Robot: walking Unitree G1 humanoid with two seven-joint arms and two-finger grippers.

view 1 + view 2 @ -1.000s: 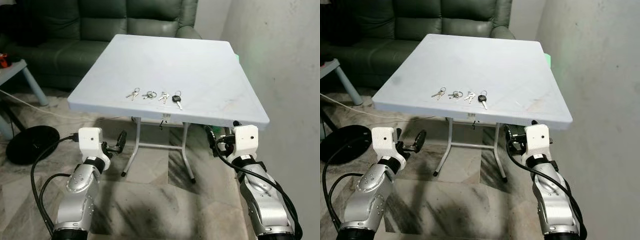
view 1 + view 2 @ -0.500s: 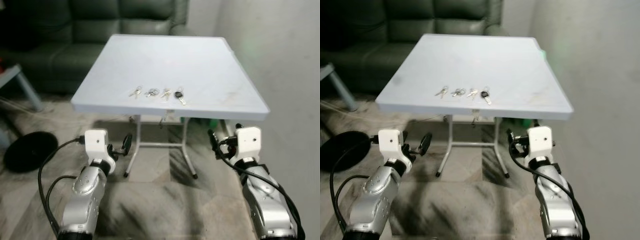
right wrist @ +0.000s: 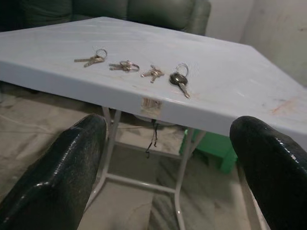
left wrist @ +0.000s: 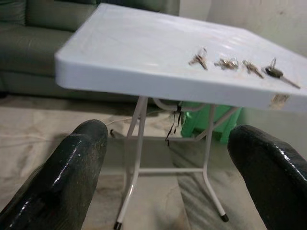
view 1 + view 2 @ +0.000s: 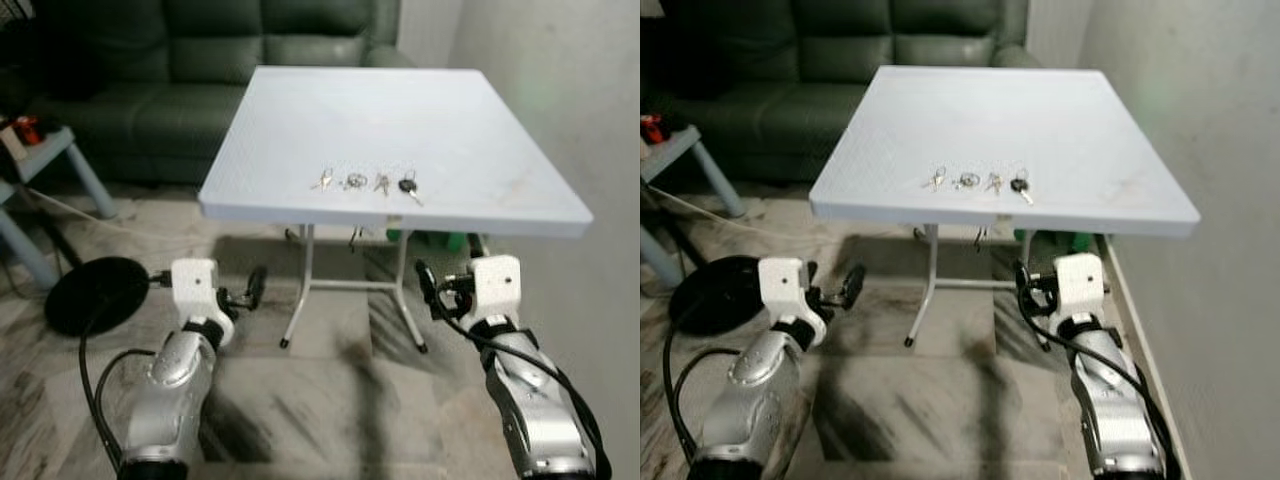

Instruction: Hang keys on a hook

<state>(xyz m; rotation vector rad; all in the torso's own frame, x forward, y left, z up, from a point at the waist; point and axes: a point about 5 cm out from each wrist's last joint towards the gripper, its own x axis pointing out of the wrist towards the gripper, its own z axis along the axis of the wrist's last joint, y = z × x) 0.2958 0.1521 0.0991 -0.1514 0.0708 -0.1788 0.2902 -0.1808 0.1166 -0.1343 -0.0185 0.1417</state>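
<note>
We take the white counter (image 5: 420, 110) as our landmark. Behind it stands a dark green sofa (image 5: 200, 60), a pale wall (image 5: 590, 100) runs along its right side, and a grey side table (image 5: 40, 160) sits well to its left, with a round black base (image 5: 95, 293) on the marble floor (image 5: 330, 400) nearer to us. Under the counter we see its white folding legs (image 5: 300, 290) and something green (image 3: 211, 148) low by the wall.

Both our arms are held low in front of the counter's near edge, a little above the height of its top. Our left hand (image 4: 168, 177) points at the counter with its two black fingers (image 4: 79, 165) spread wide apart and nothing between them. Our right hand (image 3: 168, 167) is likewise spread, its fingers (image 3: 72, 163) wide apart and holding nothing.

The keys lie on the counter in a short row close to its near edge: a small key bunch (image 3: 92, 58) at the left end, a ring bunch (image 3: 123, 65) beside it, a third bunch (image 3: 153, 72), then a black-headed key (image 3: 178, 80) on its ring at the right end. We see no hook.

We judge these keys light, stiff and slippery, lying flat on a smooth top, so they may skid under a pinch. The thick black head, or a ring standing slightly proud, looks the best place to take hold.
</note>
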